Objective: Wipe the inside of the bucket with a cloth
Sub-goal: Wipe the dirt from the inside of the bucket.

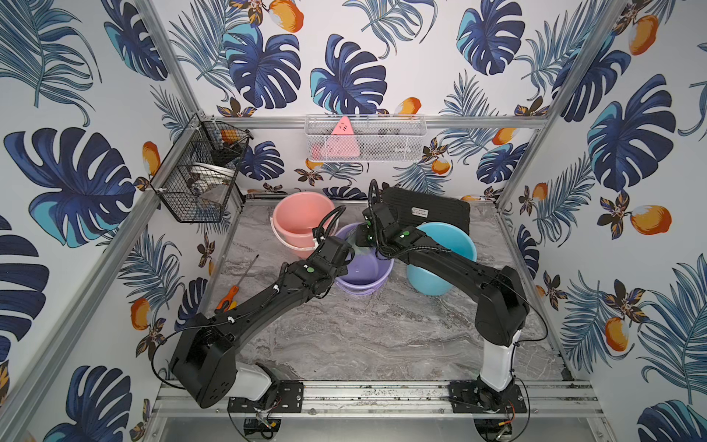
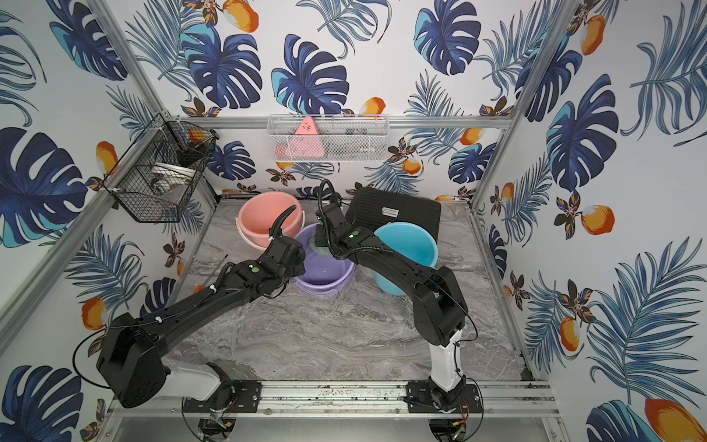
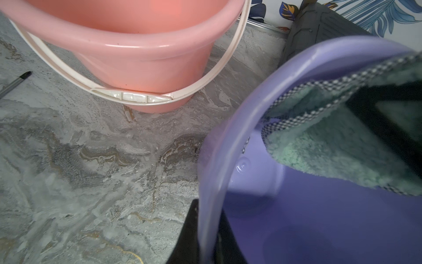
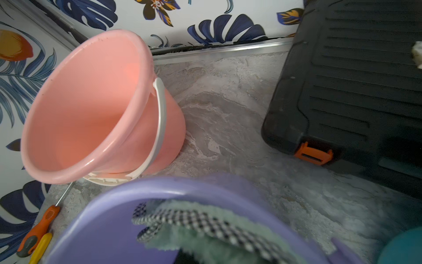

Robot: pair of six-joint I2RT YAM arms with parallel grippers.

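lilac bucket (image 1: 367,269) | pink bucket (image 1: 298,218) | turquoise bucket (image 1: 459,245) | cloth (image 3: 331,148) pale green, checked trim | tabletop (image 1: 382,336) grey marble

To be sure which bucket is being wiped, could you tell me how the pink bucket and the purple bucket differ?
The pink bucket is empty; the purple bucket holds the cloth. No claw touches the pink bucket; the left claw pinches the purple bucket's rim. Both are round, open plastic buckets on the table.

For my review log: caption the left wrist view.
Left gripper pinches rim of purple bucket; green cloth inside, pink bucket nearby.
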